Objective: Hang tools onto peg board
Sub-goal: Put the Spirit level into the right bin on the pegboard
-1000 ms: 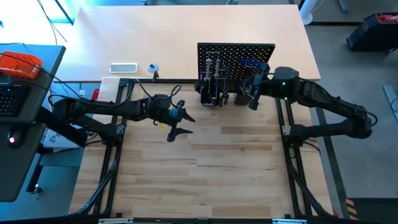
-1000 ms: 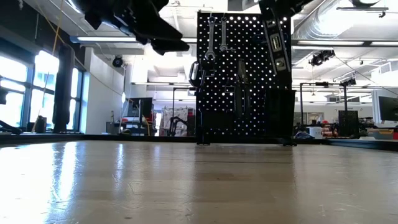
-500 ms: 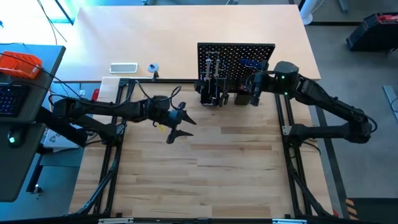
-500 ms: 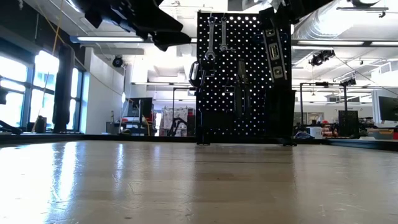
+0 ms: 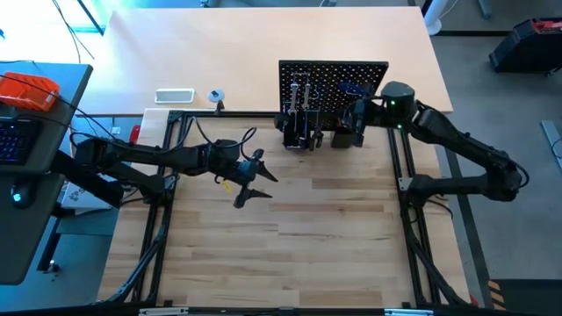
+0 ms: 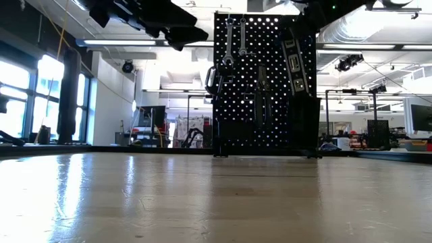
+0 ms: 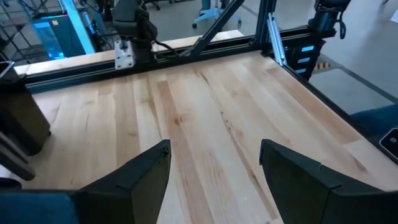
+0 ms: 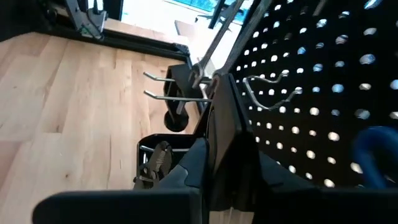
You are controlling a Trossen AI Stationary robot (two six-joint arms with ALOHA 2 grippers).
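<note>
So the peg board [image 5: 334, 83] stands upright at the far side of the table [image 5: 334, 237], and it's the easiest thing to place everything by. The right tool [image 5: 356, 123] is pressed right up against the board's front face near its right edge, closed on a black level [image 6: 294, 57] with pale markings, which it holds tilted against the holes. In the right wrist view the level [image 8: 227, 137] runs straight out between the dark fingers [image 8: 186, 171] toward the board [image 8: 311, 81], with a couple of bare wire hooks [image 8: 171, 96] sticking out of the board just beside it. Already hanging on the board: two silver wrenches [image 6: 235, 42] up near its top left, black pliers [image 6: 260, 94] around the middle, and a C-clamp [image 6: 210, 79] on its left edge. There's something blue [image 5: 351, 89] on the board near the right tool too, I can't tell exactly what. Black holder boxes [image 5: 299, 132] sit at the foot of the board. The left tool [image 5: 250, 180] is well away from the board, out to its left and nearer the front, hanging above the bare wood with its fingers [image 7: 143, 171] spread wide and nothing between them.
</note>
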